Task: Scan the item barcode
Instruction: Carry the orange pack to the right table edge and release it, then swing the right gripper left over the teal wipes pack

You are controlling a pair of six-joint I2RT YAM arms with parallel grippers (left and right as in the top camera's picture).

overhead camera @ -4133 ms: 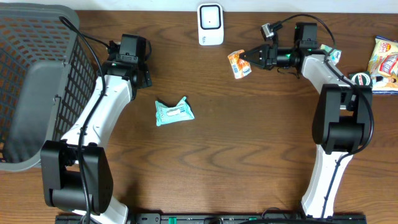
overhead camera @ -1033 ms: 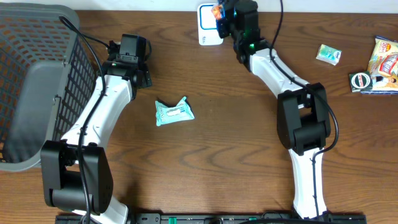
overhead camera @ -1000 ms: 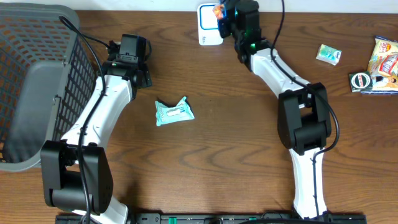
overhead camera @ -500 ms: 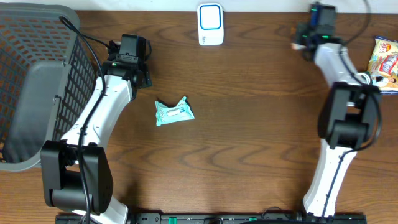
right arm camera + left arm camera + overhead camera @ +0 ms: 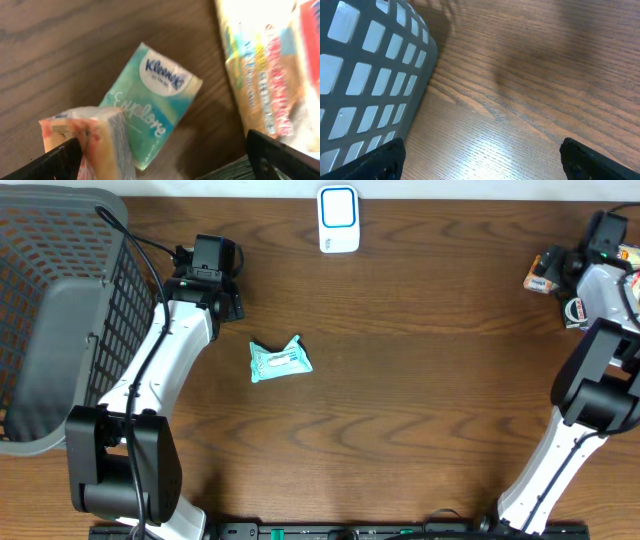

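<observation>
Teal packet [image 5: 280, 361] on surface [image 5: 420, 380], 5 o'clock of left fingers [image 5: 375, 162], long axis 3–9; left arm [image 5: 165, 350] nearer; left fingers and right fingers [image 5: 280, 152] both spread

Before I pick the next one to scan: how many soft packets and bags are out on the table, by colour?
Teal: 2, the crimped packet at the centre and the Kleenex pack at the right edge
Orange: 1, the orange packet
Yellow: 1, the snack bag
Total: 4
</observation>
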